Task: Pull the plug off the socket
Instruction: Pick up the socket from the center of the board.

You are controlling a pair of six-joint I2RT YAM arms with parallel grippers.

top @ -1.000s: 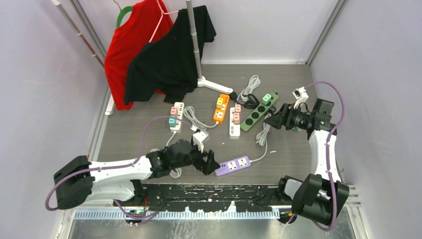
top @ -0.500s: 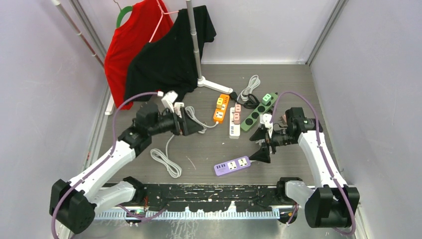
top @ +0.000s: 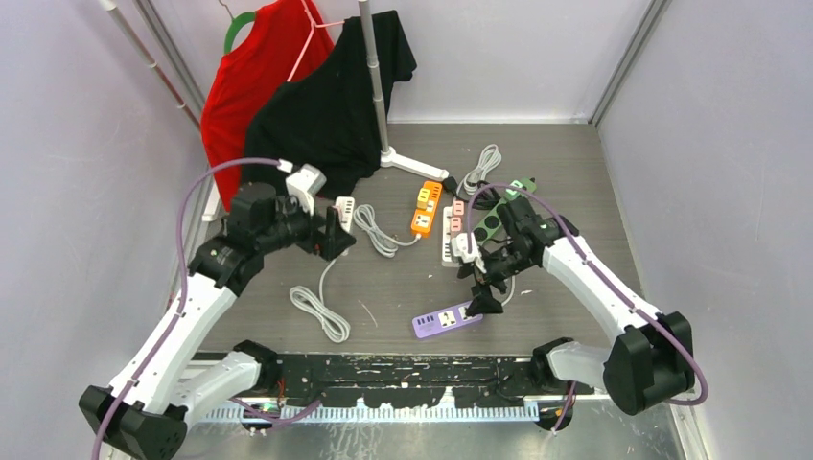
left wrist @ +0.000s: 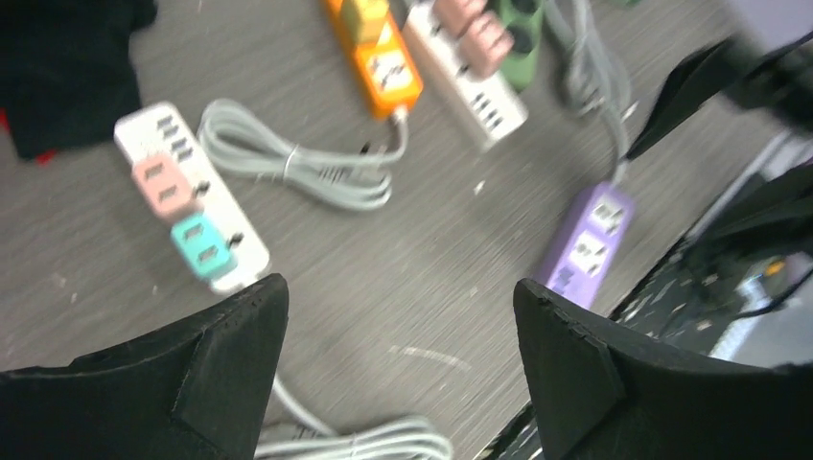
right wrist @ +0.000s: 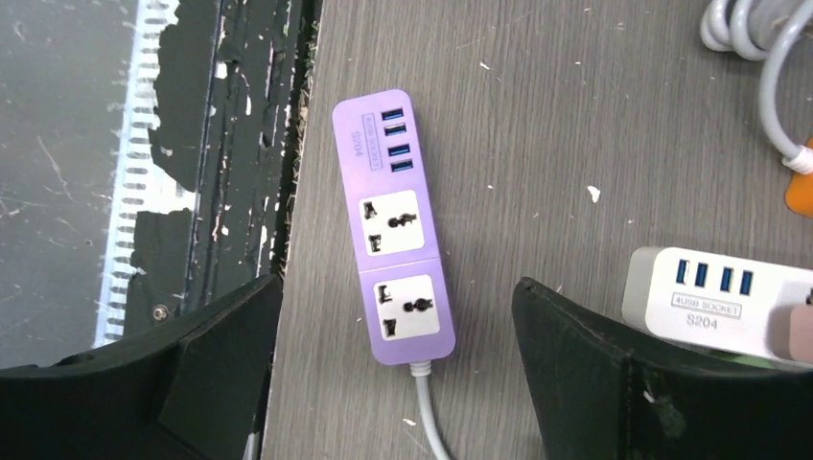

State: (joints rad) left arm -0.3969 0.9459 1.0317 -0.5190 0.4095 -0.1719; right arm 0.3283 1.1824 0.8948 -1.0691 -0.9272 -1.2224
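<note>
A white power strip [left wrist: 206, 206] lies at the left with a pink plug [left wrist: 163, 182] and a teal plug [left wrist: 203, 246] in it. My left gripper [top: 331, 235] hovers over it, open and empty; in the left wrist view the strip sits just beyond the left finger [left wrist: 220, 364]. A purple strip [right wrist: 393, 225] with two empty sockets lies near the front edge. My right gripper [top: 482, 287] is open and empty above it, its cord end between the fingers. A second white strip [top: 451, 240] in the middle carries pink plugs [top: 457, 216].
An orange strip [top: 427, 209] and a green strip [top: 494, 218] with a green plug [top: 518, 187] lie behind the middle. Coiled grey cables [top: 321, 311] lie on the table. A rack with a red shirt [top: 254, 86] and a black shirt [top: 331, 105] stands at the back left.
My left arm swung from the front middle up and left over the left white strip. My right arm moved from the right side in towards the purple strip. Both stayed open.
</note>
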